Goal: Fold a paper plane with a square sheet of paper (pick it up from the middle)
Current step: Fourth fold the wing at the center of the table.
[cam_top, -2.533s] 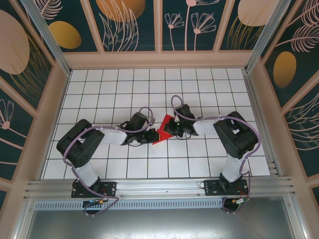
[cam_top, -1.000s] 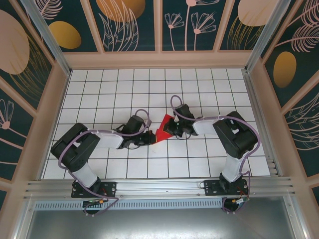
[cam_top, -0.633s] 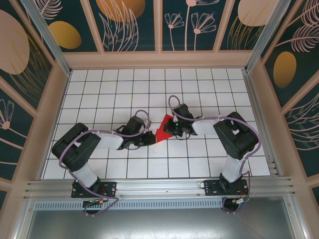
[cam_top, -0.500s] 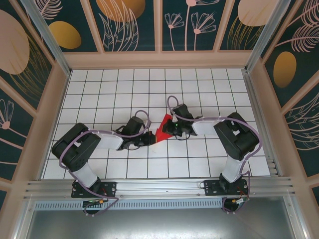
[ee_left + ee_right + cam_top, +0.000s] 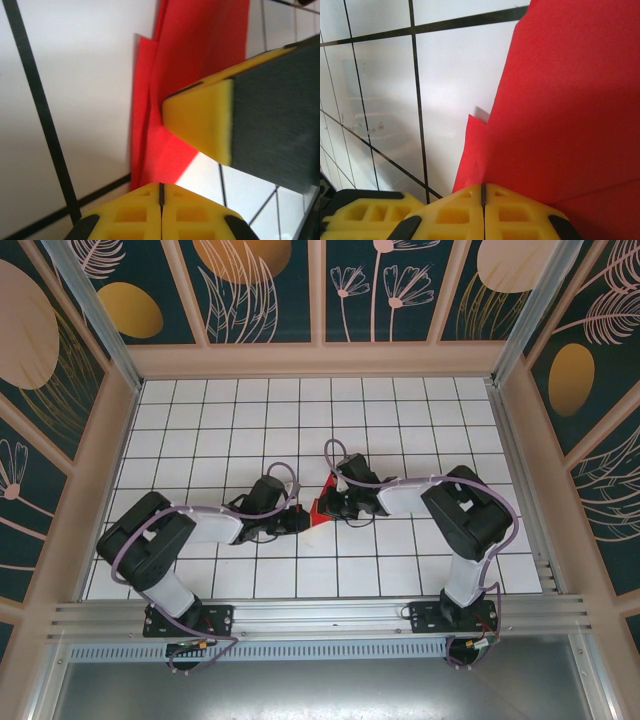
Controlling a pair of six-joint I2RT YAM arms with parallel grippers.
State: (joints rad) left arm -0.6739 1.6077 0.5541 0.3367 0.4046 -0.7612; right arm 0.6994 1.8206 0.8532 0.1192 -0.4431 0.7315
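Red paper [image 5: 317,506] shows less, right gripper [image 5: 328,510] shifted left.

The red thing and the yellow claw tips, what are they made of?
The red sheet looks like thin matte paper: it keeps sharp creases and lies in flat overlapping layers. The right claw has yellow tips that look like moulded plastic or firm rubber, dull rather than shiny, with square pockets. Which of the two it is, the look leaves open.
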